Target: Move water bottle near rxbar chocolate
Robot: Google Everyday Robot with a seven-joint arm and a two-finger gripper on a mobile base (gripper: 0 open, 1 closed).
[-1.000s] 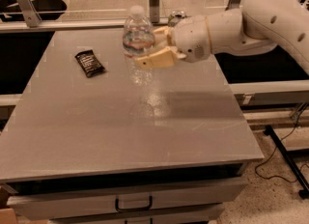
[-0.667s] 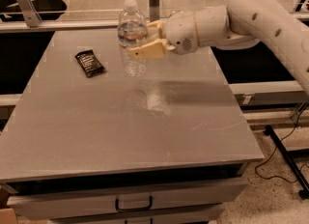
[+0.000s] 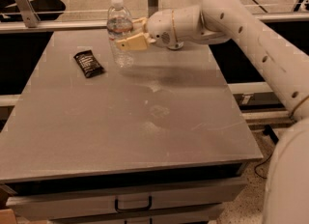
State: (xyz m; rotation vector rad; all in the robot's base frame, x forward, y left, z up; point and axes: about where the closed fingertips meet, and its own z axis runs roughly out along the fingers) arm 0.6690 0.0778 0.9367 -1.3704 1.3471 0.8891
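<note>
- Grey table (image 3: 159, 136): water bottle (image 3: 119, 27) stands at the far side, left of centre, near and to the right of the rxbar chocolate (image 3: 88, 63), apart from it.
- Bottle upright, long axis vertical, white cap up; can't tell if the base touches the top.
- Gripper (image 3: 126, 33) clamped on bottle mid-body, one tan finger (image 3: 133, 42) in front, other behind.
- Arm (image 3: 231, 20) extends from the right.

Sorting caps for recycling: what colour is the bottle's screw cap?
White: the screw cap tops the clear ribbed plastic bottle, gripped at its middle by the hand; camera view.
</note>
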